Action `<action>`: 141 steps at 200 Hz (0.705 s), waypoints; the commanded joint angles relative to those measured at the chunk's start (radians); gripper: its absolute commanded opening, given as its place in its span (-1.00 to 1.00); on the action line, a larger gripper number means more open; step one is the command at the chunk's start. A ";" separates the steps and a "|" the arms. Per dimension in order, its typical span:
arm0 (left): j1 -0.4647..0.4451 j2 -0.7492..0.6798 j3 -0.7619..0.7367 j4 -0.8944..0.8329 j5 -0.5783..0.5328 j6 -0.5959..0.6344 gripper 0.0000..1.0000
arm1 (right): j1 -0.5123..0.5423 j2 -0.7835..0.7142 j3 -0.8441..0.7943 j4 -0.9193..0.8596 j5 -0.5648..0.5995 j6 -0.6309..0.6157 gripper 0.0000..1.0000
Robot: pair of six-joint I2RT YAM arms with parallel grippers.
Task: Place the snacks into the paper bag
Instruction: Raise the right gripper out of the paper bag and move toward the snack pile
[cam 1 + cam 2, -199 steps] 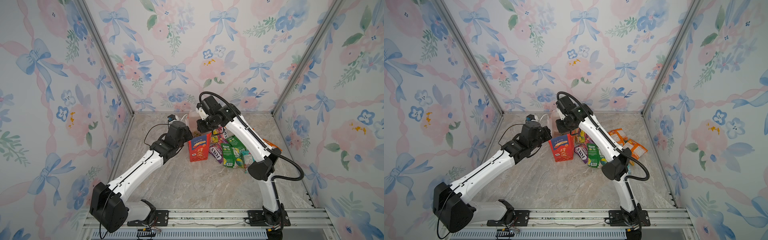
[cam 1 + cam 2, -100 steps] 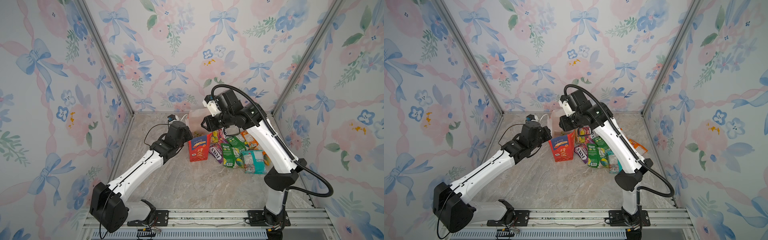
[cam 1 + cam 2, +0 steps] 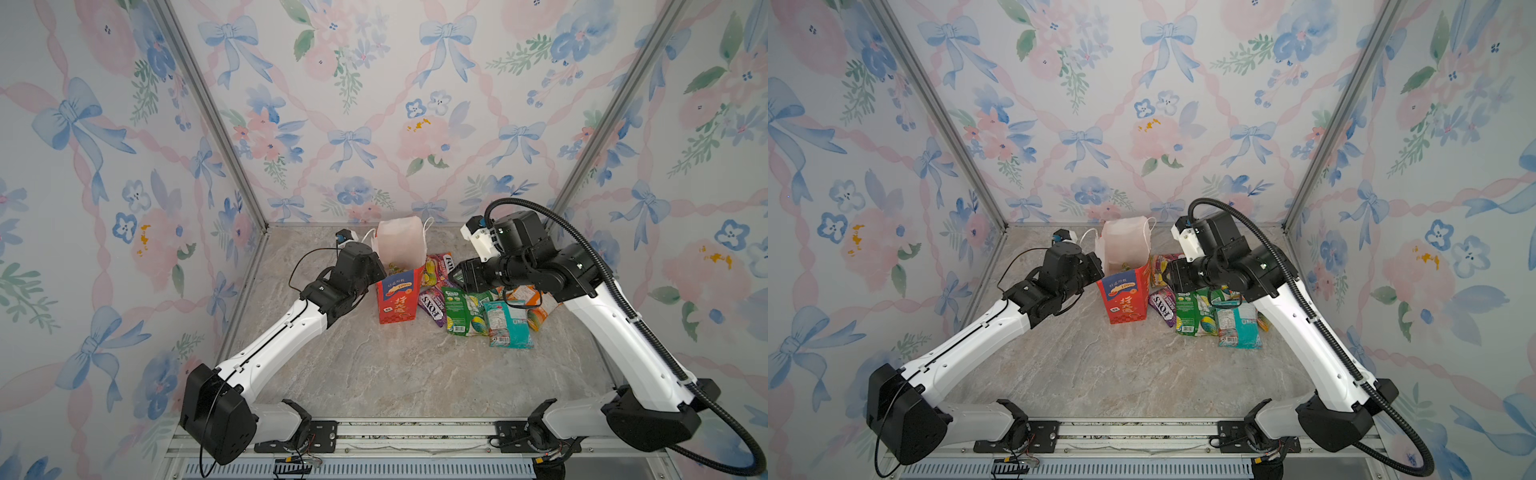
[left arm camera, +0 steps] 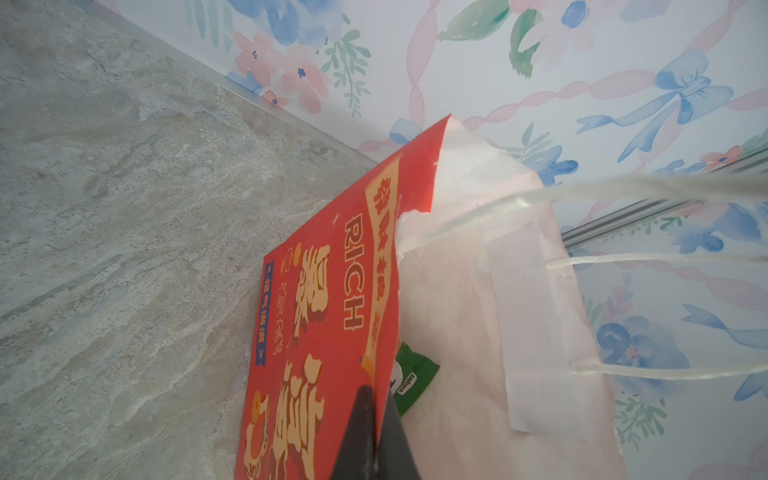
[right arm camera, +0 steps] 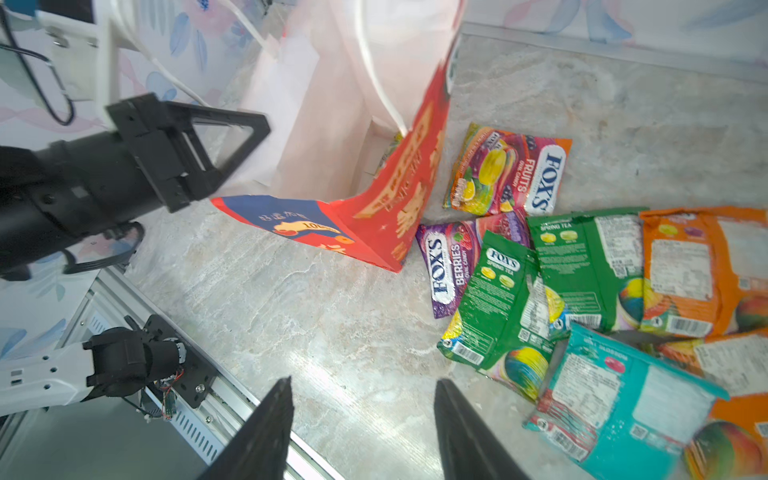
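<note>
The left gripper [image 4: 376,401] clamps shut on the paper bag [image 3: 397,297] (1 green packet [image 4: 415,380] lies inside) while the right gripper [image 5: 363,382], part-open and empty, hangs by the snacks [image 3: 465,309] heaped just beside the bag, so another pick seems due.

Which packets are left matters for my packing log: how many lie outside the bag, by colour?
Purple Berries packet: 1
Multicoloured Fruits packet: 1
Green packets: 2
Orange packets: 2
Teal packet: 1
Total outside the paper bag: 7
</note>
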 commanded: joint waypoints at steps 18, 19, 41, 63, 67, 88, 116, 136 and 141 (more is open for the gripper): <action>0.008 0.035 0.051 0.020 0.037 -0.016 -0.92 | -0.070 -0.070 -0.240 0.139 -0.049 0.077 0.27; 0.007 0.036 0.051 0.020 0.039 -0.016 -0.92 | -0.073 -0.071 -0.246 0.142 -0.051 0.078 0.28; 0.008 0.042 0.061 0.020 0.039 -0.017 -0.92 | -0.127 -0.083 -0.373 0.236 -0.110 0.110 0.37; 0.007 0.038 0.061 0.019 0.033 -0.017 -0.98 | -0.184 -0.083 -0.470 0.312 -0.145 0.134 0.42; 0.007 0.036 0.061 0.017 0.032 -0.017 -1.00 | -0.195 -0.082 -0.487 0.323 -0.146 0.138 0.42; 0.009 0.028 0.056 0.019 0.025 -0.017 -1.00 | -0.255 -0.077 -0.575 0.399 -0.206 0.167 0.46; 0.008 0.023 0.053 0.020 0.021 -0.016 -1.00 | -0.287 -0.075 -0.669 0.475 -0.222 0.200 0.49; 0.009 0.026 0.052 0.019 0.024 -0.016 -1.00 | -0.308 -0.079 -0.715 0.489 -0.208 0.217 0.50; 0.009 0.026 0.051 0.018 0.023 -0.015 -1.00 | -0.314 -0.081 -0.723 0.488 -0.203 0.220 0.50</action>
